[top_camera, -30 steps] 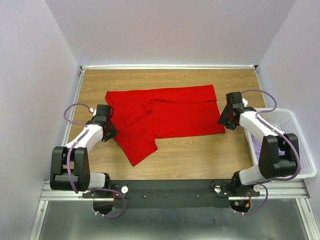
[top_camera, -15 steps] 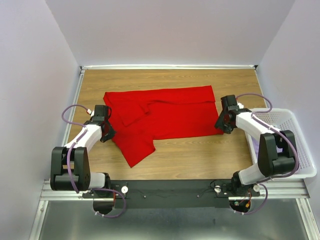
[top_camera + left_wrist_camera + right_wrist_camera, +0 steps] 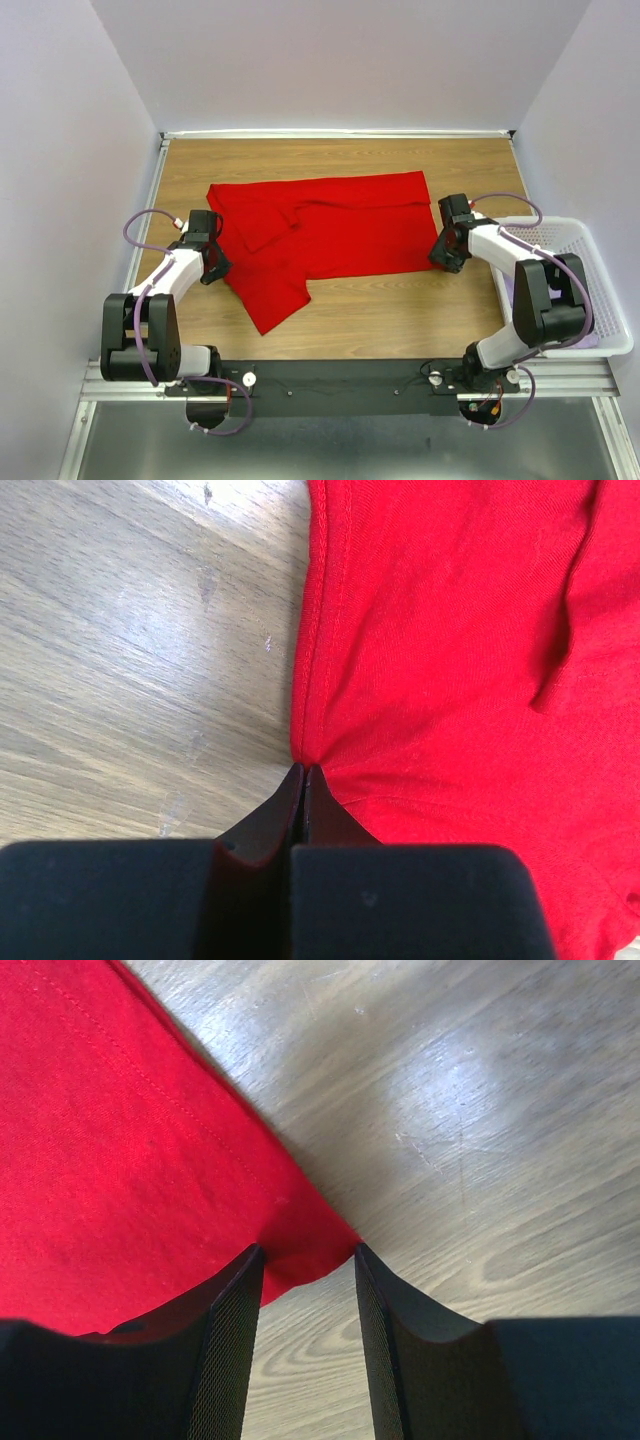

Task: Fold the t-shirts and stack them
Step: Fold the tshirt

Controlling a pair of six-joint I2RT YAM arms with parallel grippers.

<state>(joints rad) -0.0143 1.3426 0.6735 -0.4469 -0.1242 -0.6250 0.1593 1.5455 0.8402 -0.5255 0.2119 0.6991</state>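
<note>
A bright red t-shirt [image 3: 330, 235] lies spread on the wooden table, with one part folded over and a flap trailing toward the near left. My left gripper [image 3: 222, 263] is shut on its left hem, and the cloth puckers at the fingertips [image 3: 303, 772]. At the shirt's near right corner [image 3: 300, 1235], my right gripper [image 3: 438, 255] stands open. That corner lies between the two fingers [image 3: 240, 1290], low over the wood. Pale lilac cloth [image 3: 511, 290] shows in the basket, mostly hidden behind the right arm.
A white plastic lattice basket [image 3: 560, 222] stands at the table's right edge, beside the right arm. Bare wood [image 3: 400, 310] runs between the shirt and the arm bases. White walls close in the back and both sides.
My right gripper has come down until its fingers straddle the shirt's near right corner. The left gripper, still shut, has drawn the left hem slightly leftward.
</note>
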